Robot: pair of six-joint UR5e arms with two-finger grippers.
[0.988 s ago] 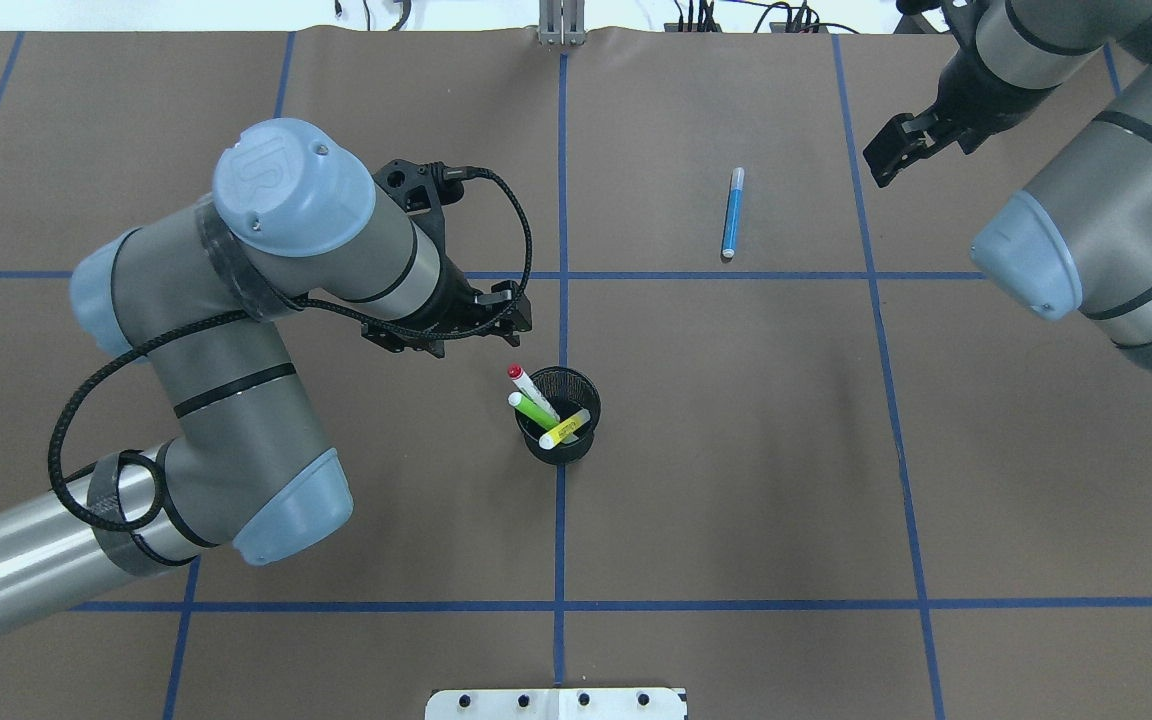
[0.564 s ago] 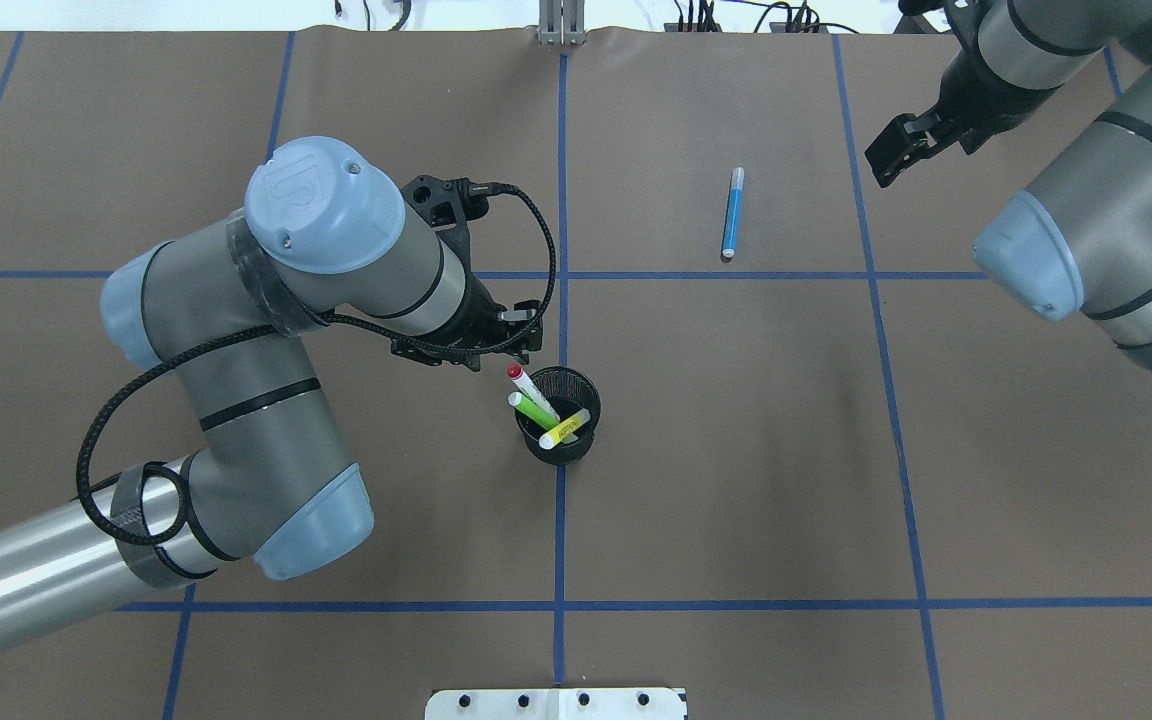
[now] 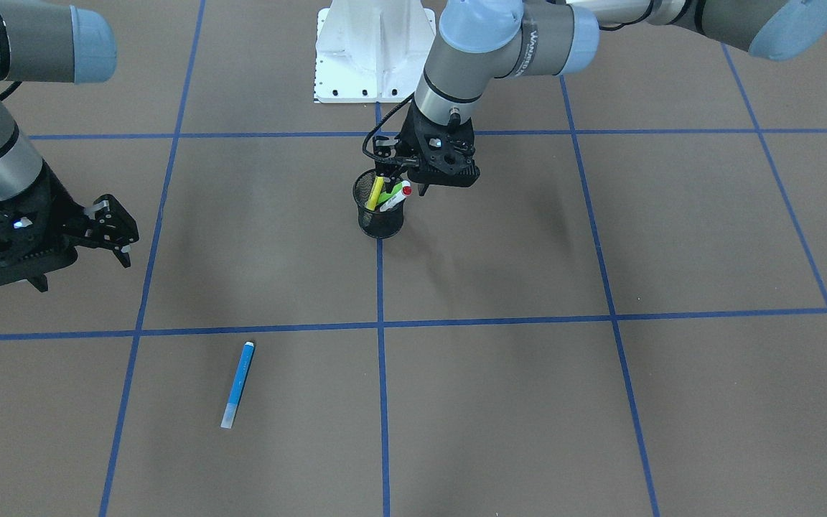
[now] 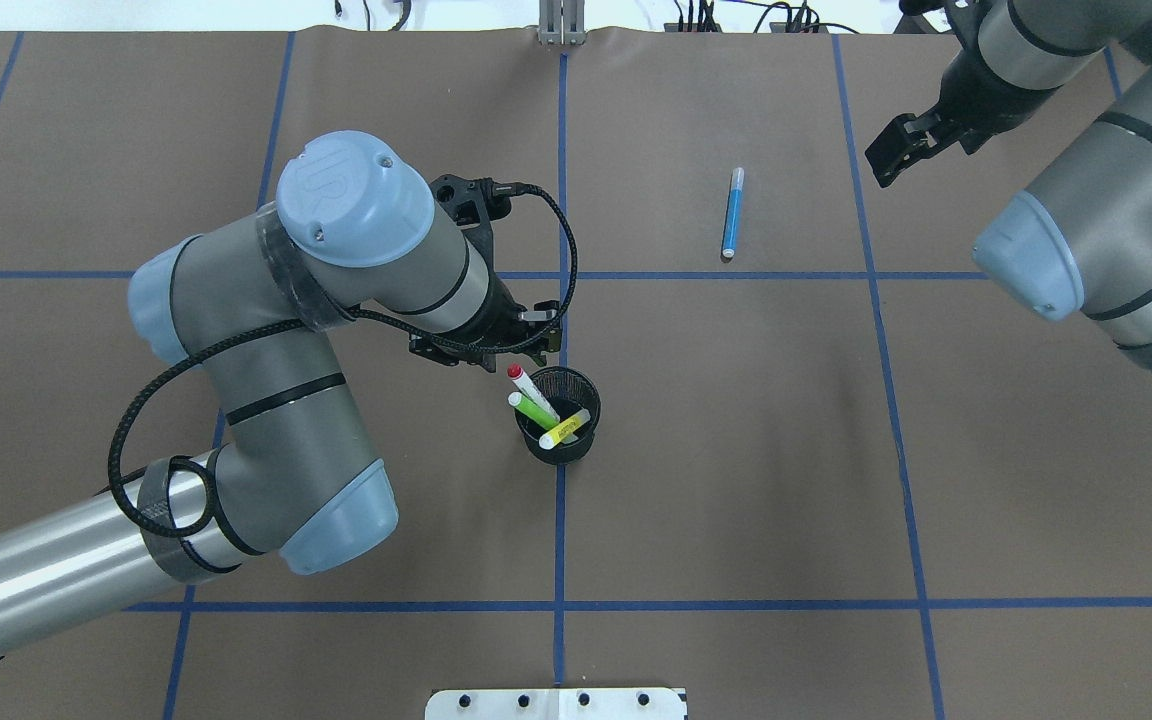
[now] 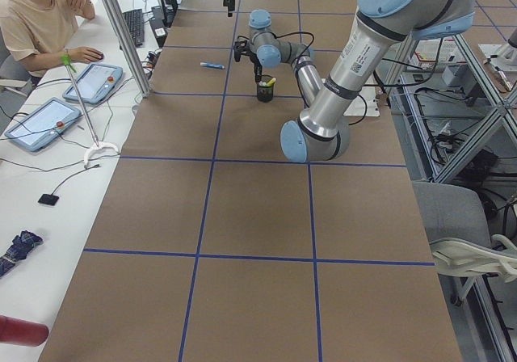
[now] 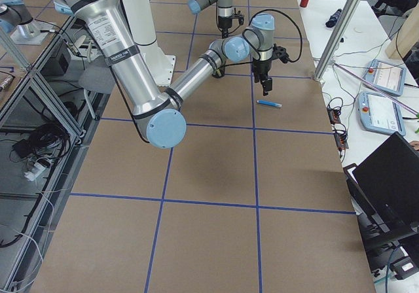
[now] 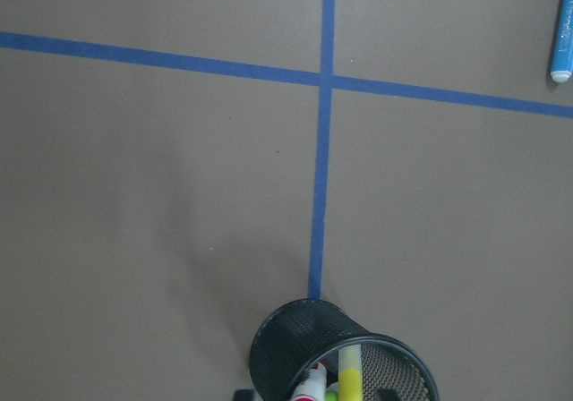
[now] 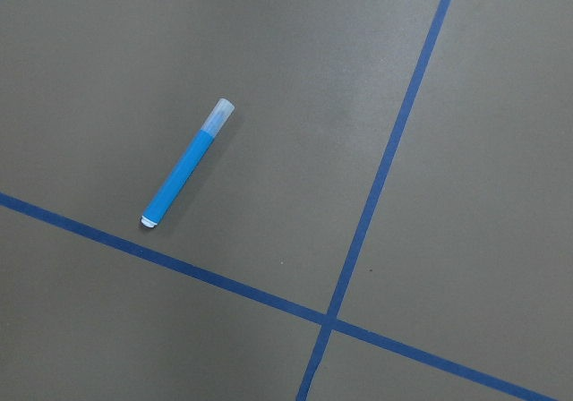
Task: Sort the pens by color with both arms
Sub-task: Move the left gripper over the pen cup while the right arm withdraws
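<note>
A black mesh cup (image 4: 558, 452) stands at the table's centre and holds three pens. These are a white pen with a red cap (image 4: 524, 380), a lime green pen (image 4: 534, 408) and a yellow pen (image 4: 566, 428). My left gripper (image 4: 528, 350) hovers just behind the cup beside the red cap (image 3: 405, 190), open and touching nothing. In the left wrist view the cup (image 7: 300, 329) sits at the bottom edge. The blue pen (image 4: 732, 213) lies alone on the mat at the far right. My right gripper (image 4: 888, 158) hangs open and empty beyond the blue pen (image 8: 183, 168).
Blue tape lines (image 4: 561, 200) divide the brown mat into squares. The white base pedestal (image 3: 374, 50) sits at the robot's edge. A person (image 5: 32, 23) sits at a side desk with tablets (image 5: 44, 124). A laptop (image 6: 393, 182) stands off the table's other end.
My left arm has shifted slightly right, keeping its gripper near the red cap. The right arm has hardly moved.
</note>
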